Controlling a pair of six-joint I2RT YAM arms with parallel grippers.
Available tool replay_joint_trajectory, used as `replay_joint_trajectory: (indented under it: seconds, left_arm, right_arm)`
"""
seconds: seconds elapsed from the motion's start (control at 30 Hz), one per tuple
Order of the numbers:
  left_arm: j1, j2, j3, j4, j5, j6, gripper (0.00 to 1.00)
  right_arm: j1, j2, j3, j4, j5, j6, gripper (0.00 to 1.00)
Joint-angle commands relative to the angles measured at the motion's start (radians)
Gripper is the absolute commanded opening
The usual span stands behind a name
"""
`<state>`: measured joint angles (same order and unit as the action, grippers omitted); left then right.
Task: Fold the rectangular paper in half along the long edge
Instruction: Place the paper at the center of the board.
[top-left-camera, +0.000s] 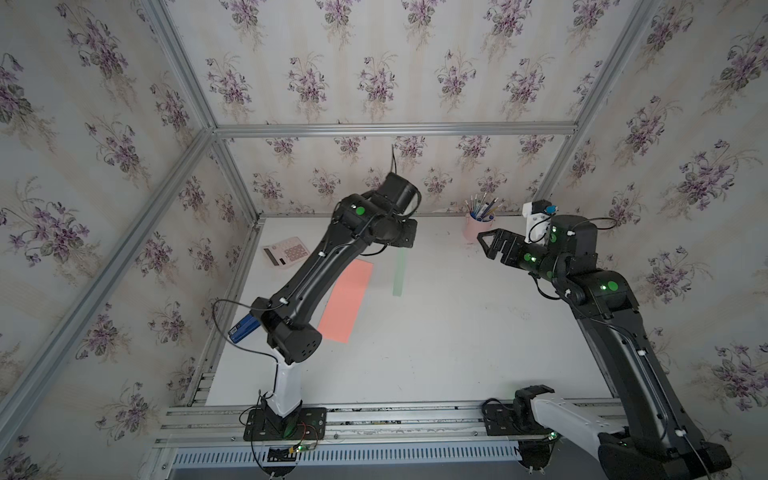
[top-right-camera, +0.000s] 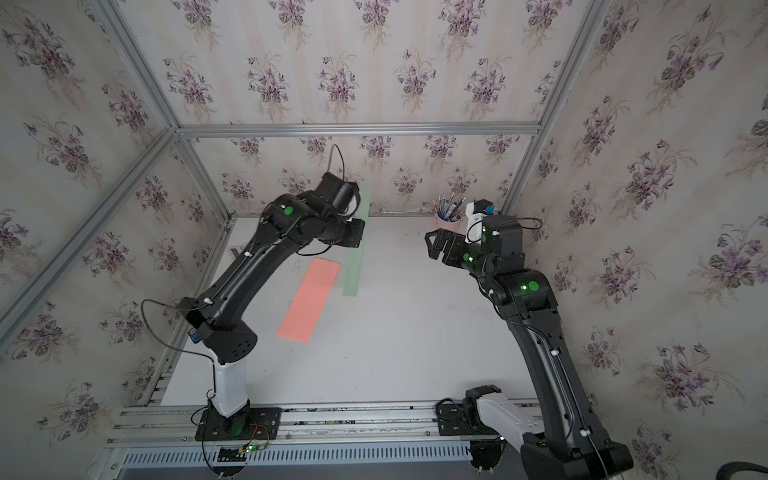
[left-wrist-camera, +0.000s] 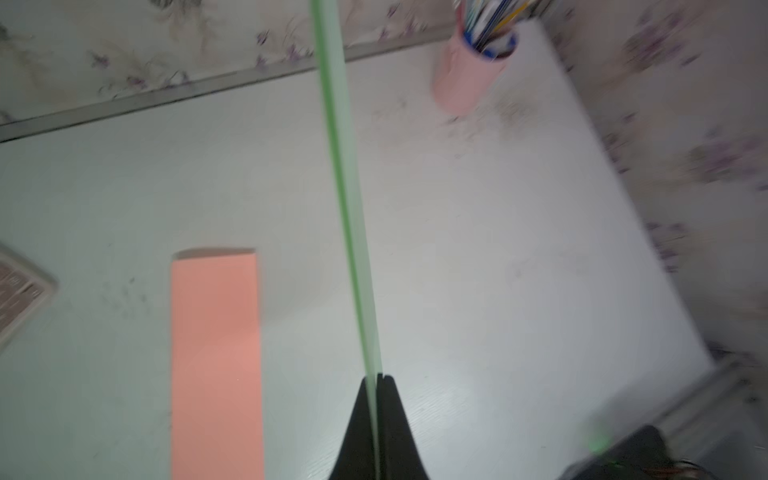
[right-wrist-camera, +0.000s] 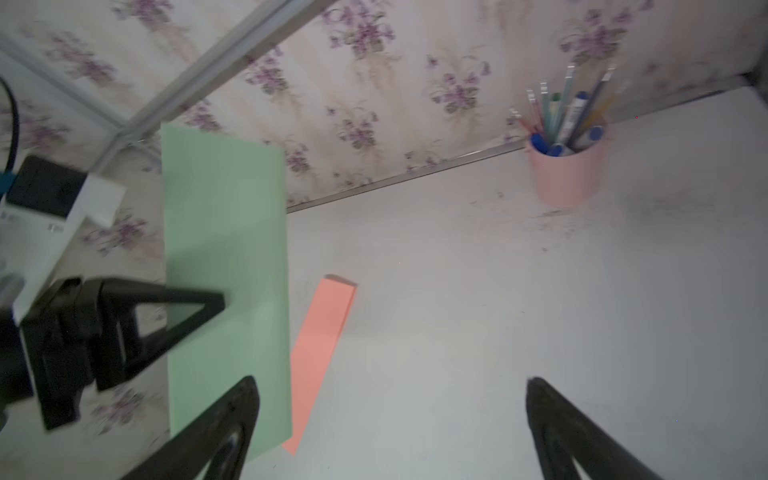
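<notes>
1. The white table (top-left-camera: 457, 332) fills the floor of the cell. Its near edge is covered by the arms' bases.
2. The left arm (top-left-camera: 316, 270) reaches across the table's left half and hides one long side of the salmon paper in the top left view.
3. The green paper (top-right-camera: 351, 266), the sheet being worked, is raised off the table at the left arm's tip, beside the salmon sheet. It is motion-blurred in both top views, and the wrist covers its middle. The left wrist view shows it (left-wrist-camera: 345, 166) edge-on as a thin line. The right wrist view shows its flat face (right-wrist-camera: 224, 249), with the lower corner hidden behind a finger.
4. The salmon paper (top-left-camera: 347, 303) lies flat on the table.
5. The calculator (top-left-camera: 286, 252) is partly behind the left arm.
6. The pen cup (top-left-camera: 478, 226) stands at the back, partly hidden by the right gripper.
7. The left gripper (left-wrist-camera: 378, 378) is clamped on the green paper's edge.
8. The right gripper (right-wrist-camera: 390, 380) is spread wide, holding nothing, apart from the paper.
</notes>
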<state>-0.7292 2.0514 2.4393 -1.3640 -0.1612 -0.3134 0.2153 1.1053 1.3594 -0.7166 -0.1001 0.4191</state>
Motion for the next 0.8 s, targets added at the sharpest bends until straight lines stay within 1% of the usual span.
replay_joint_trajectory:
  seconds: [0.0,0.17,0.33,0.5,0.53,0.57,0.63,0.67,0.73,0.77]
  left_arm:
    - [-0.047,0.071,0.012,-0.258,-0.376,-0.039,0.00]
    - [-0.092,0.166,-0.103,-0.121,-0.402,-0.078,0.00]
    - [-0.110,0.348,-0.117,-0.029,-0.403,-0.121,0.00]
    - [-0.140,0.443,-0.132,0.094,-0.426,-0.136,0.00]
    - [-0.143,0.458,-0.128,0.110,-0.426,-0.136,0.04]
    - [-0.150,0.470,-0.122,0.121,-0.427,-0.140,0.12]
    - [-0.159,0.471,-0.139,0.169,-0.418,-0.132,0.36]
    - [-0.165,0.464,-0.153,0.192,-0.407,-0.129,0.45]
    - [-0.176,0.429,-0.207,0.256,-0.375,-0.115,0.57]
    - [-0.180,0.403,-0.236,0.290,-0.345,-0.106,0.76]
  right_arm:
    - [0.004,0.049,-0.016,-0.096,0.285,0.010,1.00]
    - [0.004,0.084,-0.043,-0.096,0.308,-0.004,1.00]
    - [0.003,0.093,-0.057,-0.096,0.274,-0.029,1.00]
    - [0.003,0.091,-0.081,-0.091,0.252,-0.057,1.00]
    - [0.003,0.093,-0.086,-0.090,0.254,-0.063,1.00]
    - [0.003,0.094,-0.087,-0.090,0.265,-0.065,1.00]
    - [0.003,0.097,-0.101,-0.082,0.288,-0.070,1.00]
    - [0.002,0.100,-0.107,-0.077,0.299,-0.068,1.00]
    - [0.003,0.112,-0.122,-0.057,0.317,-0.061,1.00]
    - [0.003,0.123,-0.130,-0.042,0.326,-0.056,1.00]
